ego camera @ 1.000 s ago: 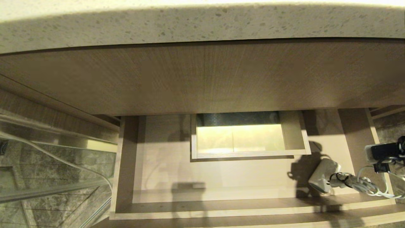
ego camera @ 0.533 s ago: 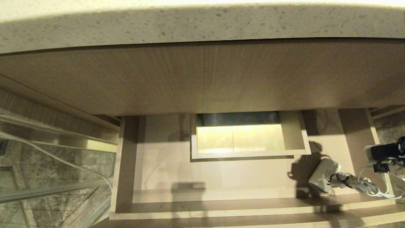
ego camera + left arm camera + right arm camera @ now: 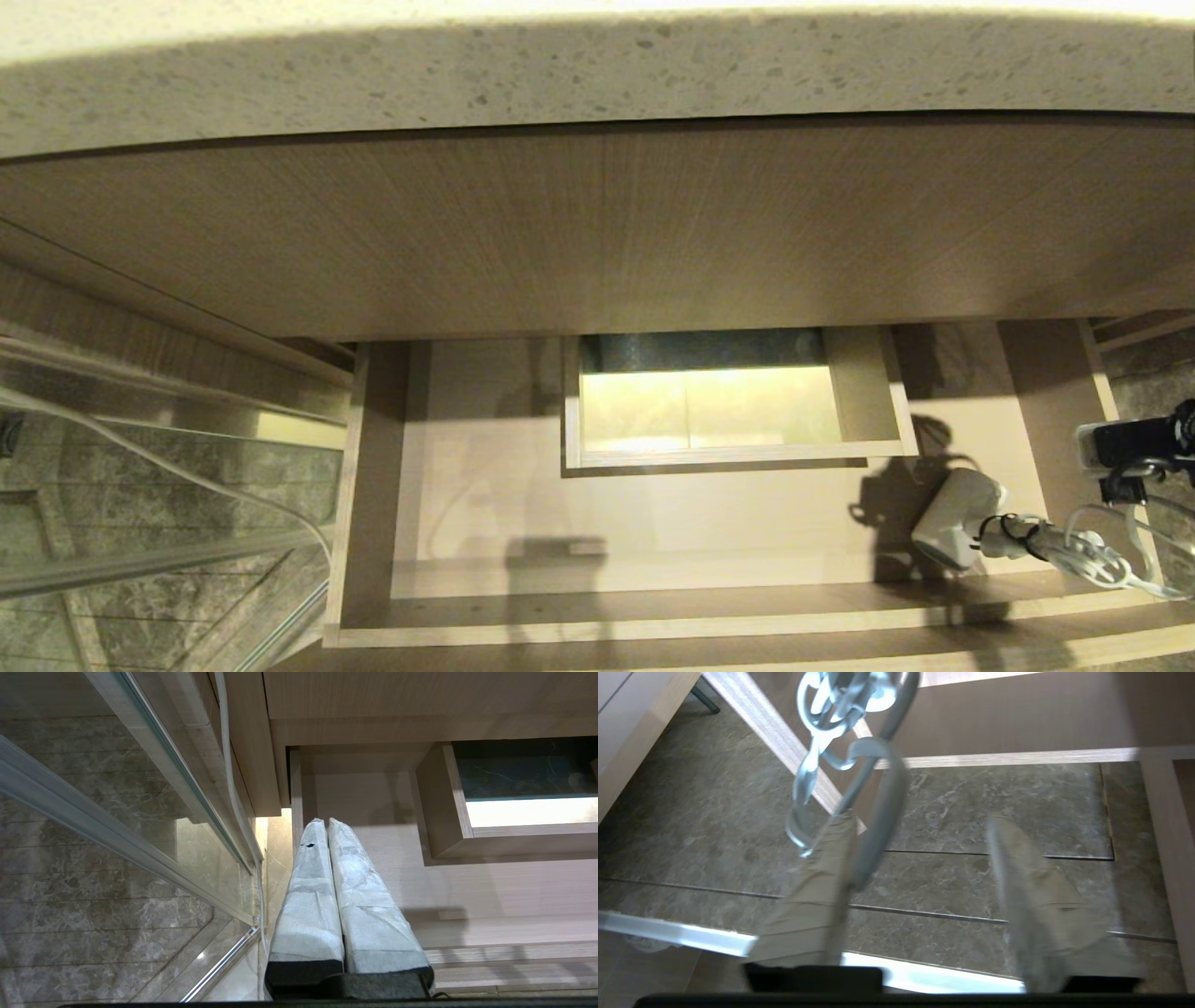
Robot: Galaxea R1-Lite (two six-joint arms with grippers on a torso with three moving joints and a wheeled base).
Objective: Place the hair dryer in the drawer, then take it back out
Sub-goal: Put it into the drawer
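Head view: small white hair dryer (image 3: 954,518), tapered head, bundled pale cord (image 3: 1083,549)

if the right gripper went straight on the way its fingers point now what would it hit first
Most likely the grey-brown marble floor tiles beyond the open right gripper. The pale bundled cord of the small white hair dryer hangs against one finger, off that line; depth is unclear.
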